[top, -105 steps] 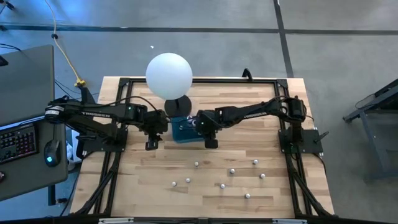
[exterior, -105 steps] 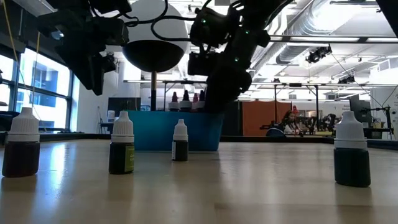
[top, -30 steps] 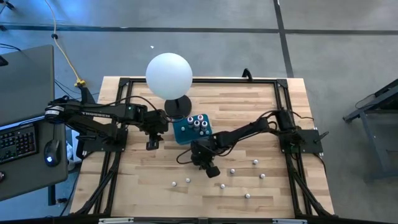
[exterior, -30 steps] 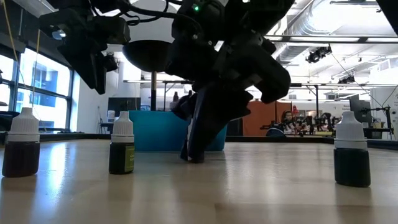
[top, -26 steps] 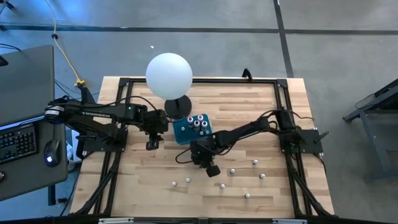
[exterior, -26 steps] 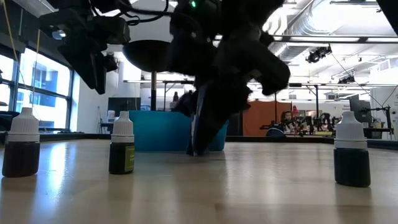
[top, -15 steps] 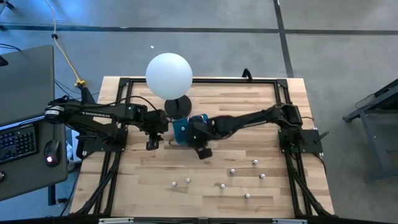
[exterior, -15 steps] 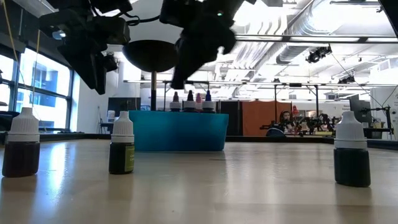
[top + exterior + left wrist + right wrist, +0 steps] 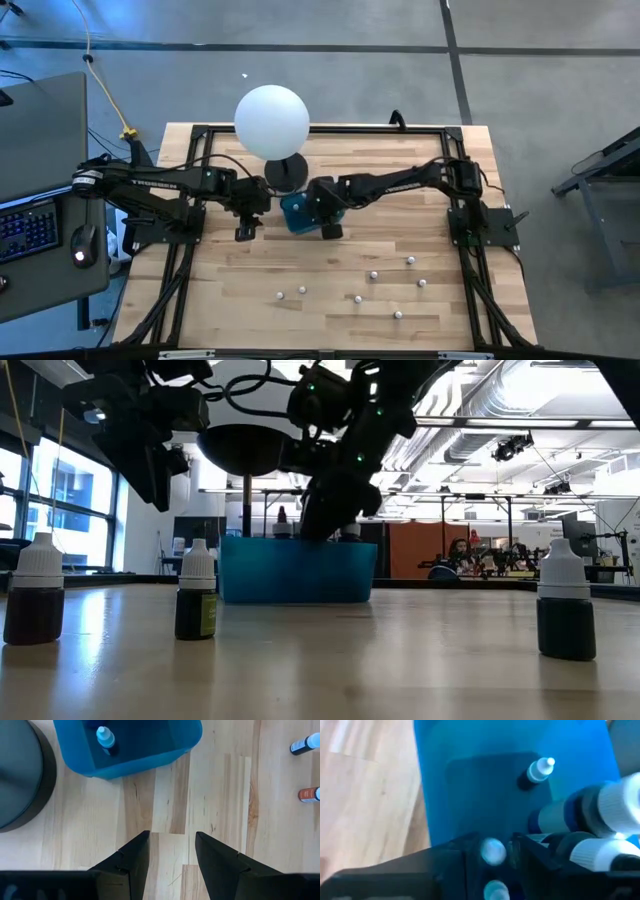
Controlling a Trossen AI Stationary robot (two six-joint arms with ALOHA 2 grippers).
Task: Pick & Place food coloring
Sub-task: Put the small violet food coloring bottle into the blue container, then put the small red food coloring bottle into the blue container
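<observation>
1. One relation decides the coming move: the right pincer [image 9: 327,212] hangs straight over the teal box [image 9: 298,212], and the dropper bottle [image 9: 493,851] between its fingers stands upright, cap toward the wrist, with the box floor directly under it. The way onward looks to be straight down and then a release.
2. The right pincer appears clamped lightly on that bottle; the wrist view shows the whitish cap sitting in the narrow gap between the two dark fingers [image 9: 455,857].
3. The teal box already holds several bottles: one stands alone near a wall [image 9: 538,770], and others crowd close beside the pincer [image 9: 615,802]. The free floor is in between, so the bottle could knock a neighbour as it goes down.
4. Six or so dropper bottles [image 9: 373,274] lie scattered on the tabletop [image 9: 400,210], well apart from the box; three show standing in the low view [image 9: 196,591].
5. The left pincer [image 9: 171,851] waits just beside the box, fingers apart and holding nothing.
6. The right arm is the nearer one to the loose bottles.
</observation>
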